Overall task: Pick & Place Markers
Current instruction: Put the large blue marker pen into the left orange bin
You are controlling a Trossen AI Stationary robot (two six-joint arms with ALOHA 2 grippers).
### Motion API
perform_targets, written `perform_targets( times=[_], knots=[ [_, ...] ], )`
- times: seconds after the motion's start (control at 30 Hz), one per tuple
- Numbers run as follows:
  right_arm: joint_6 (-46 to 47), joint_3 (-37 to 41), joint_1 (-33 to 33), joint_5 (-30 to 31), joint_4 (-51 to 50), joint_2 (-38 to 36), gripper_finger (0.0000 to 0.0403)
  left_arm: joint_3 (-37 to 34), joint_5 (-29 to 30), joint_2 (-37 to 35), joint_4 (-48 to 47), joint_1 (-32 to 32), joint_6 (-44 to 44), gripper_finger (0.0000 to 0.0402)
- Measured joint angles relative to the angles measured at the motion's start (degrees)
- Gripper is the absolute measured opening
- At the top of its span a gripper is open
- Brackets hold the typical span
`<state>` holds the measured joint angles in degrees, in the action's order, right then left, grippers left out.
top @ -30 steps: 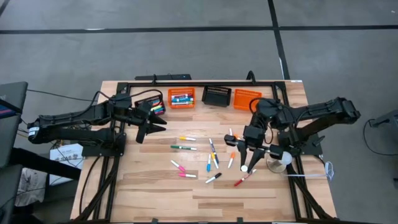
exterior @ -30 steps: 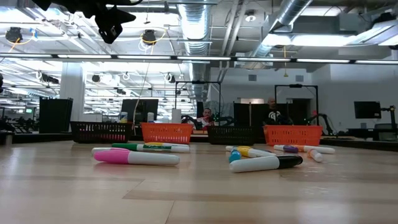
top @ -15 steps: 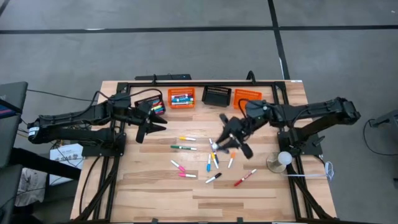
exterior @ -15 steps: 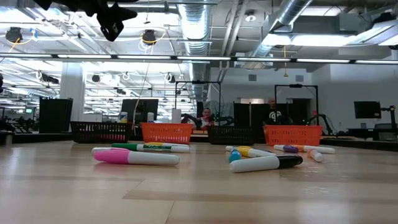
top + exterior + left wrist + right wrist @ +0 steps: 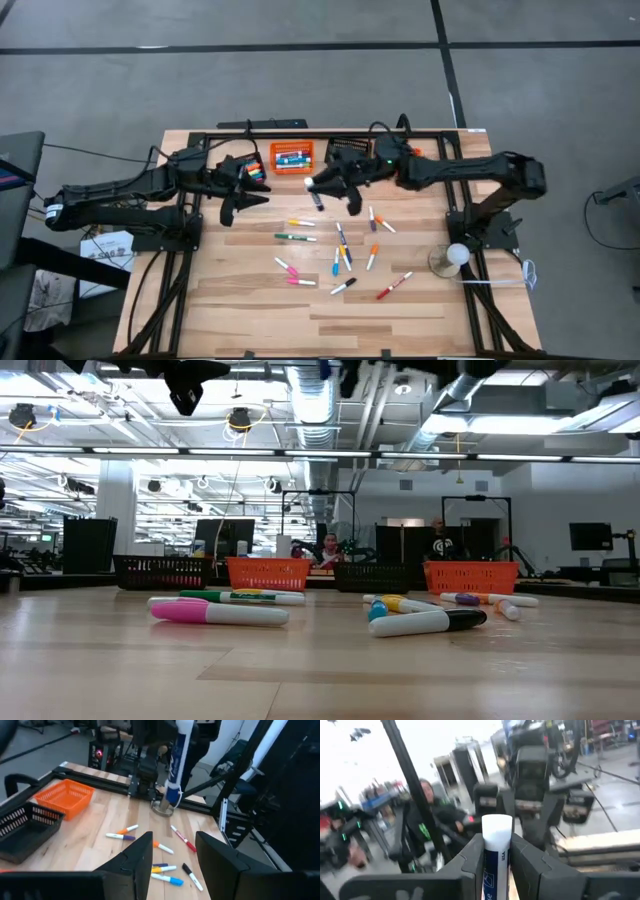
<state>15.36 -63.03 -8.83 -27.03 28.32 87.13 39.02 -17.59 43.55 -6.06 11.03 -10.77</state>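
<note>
Our right gripper [image 5: 318, 186] hangs just in front of the orange slatted plastic basket [image 5: 292, 158], fingers [image 5: 472, 862] clamped on a white marker with a blue label [image 5: 495, 855]. We judge a handover is next: carry it squarely to the left gripper's open fingers and let them close before letting go, so it cannot fall onto the pale wooden worktop [image 5: 420, 310] (where the other loose markers [image 5: 340, 255] lie). The left gripper [image 5: 240, 196] waits beside the black basket [image 5: 243, 170], fingers parted and empty. The right wrist view shows the grip; the high view shows its place.
</note>
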Motion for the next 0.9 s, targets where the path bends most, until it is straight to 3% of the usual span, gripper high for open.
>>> perform_targets(
  times=[0.17, 0.47, 0.9],
  knots=[
    [4.23, -4.98, -1.14, -1.64, 7.92, 8.05, 0.0066, 0.01, 3.92, 0.11, 2.33, 0.0, 3.17, 0.0148],
    [4.25, -18.59, -1.88, -4.41, 6.64, 19.19, 0.0066, -0.02, 4.09, 0.76, 3.85, 0.0, 4.73, 0.0148],
    [2.68, -22.79, -2.83, -3.7, 4.0, 22.08, 0.0066, -0.02, 4.03, 6.21, 5.63, -0.02, 4.95, 0.0148]
  ],
)
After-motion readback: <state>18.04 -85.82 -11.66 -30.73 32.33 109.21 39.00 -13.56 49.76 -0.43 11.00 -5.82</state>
